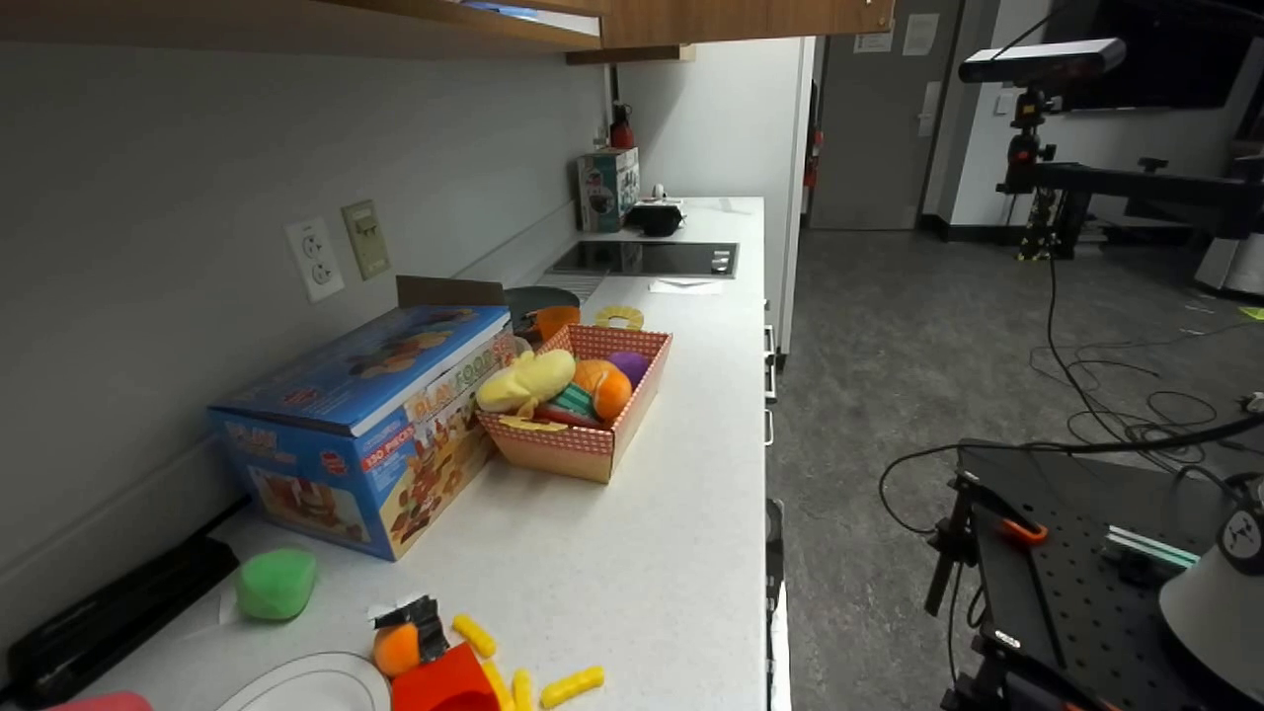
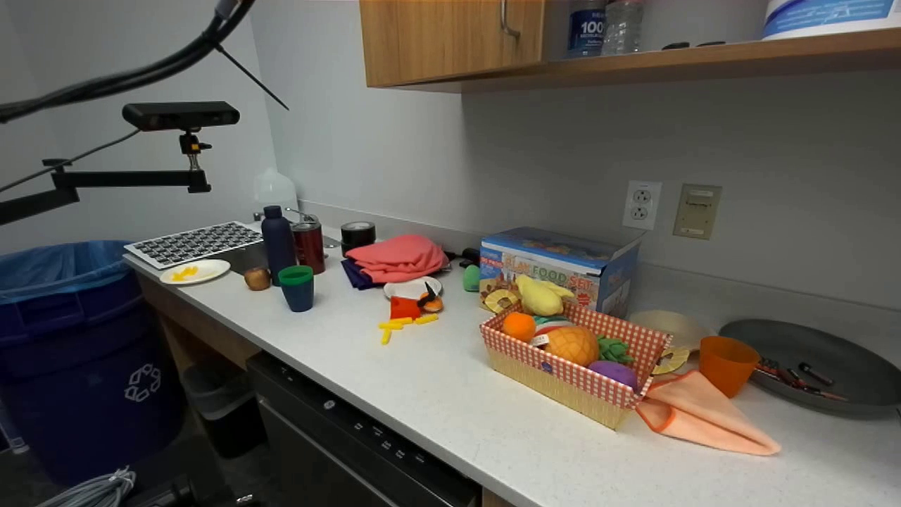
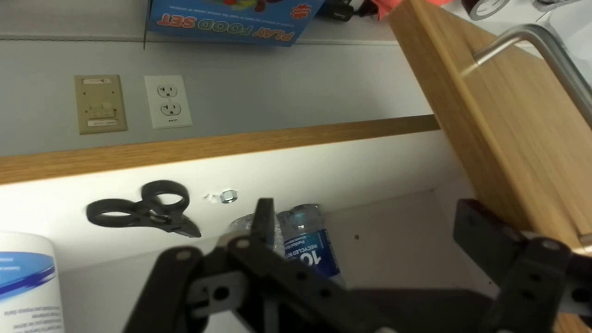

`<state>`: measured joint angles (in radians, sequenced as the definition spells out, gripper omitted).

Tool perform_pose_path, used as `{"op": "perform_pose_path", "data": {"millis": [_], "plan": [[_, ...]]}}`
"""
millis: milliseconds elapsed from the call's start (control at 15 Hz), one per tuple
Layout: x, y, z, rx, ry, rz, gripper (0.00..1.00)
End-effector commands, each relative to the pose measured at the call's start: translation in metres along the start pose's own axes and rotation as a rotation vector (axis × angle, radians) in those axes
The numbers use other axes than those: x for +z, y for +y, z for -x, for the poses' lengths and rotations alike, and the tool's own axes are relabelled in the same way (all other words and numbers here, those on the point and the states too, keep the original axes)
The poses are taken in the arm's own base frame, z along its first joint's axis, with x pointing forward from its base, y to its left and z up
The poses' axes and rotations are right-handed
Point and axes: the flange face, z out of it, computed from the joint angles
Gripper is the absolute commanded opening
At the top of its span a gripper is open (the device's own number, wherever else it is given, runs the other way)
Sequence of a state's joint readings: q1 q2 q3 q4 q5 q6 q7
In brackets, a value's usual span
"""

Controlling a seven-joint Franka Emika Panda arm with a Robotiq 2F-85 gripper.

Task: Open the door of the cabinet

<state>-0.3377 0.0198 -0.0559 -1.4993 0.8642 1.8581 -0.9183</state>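
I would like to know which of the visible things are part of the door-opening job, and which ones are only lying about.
For the job: gripper, cabinet door, handle, cabinet.

Only lying about: scissors, labelled bottle, play food box, basket, orange cup.

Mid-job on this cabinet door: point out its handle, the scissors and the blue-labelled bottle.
Door handle [image 3: 557, 63]: wrist view, on its bent metal bar.
Scissors [image 3: 159, 216]: wrist view, near where the two loops meet.
Blue-labelled bottle [image 3: 309, 246]: wrist view, on the label.
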Motion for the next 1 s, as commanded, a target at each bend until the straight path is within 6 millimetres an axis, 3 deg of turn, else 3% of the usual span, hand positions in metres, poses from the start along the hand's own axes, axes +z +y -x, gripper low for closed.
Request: {"op": "perform_pose_path", "data": {"millis": [0,467,933], "plan": [[-0.020,-0.071,0.011,-0.063,0.008,-0.156,1.00],[-0.047,-0.133,0.067,-0.158,-0.072,-0.328,1.00],[-0.040,-0.235,0.112,-0.262,-0.150,-0.639,1.00]]}}
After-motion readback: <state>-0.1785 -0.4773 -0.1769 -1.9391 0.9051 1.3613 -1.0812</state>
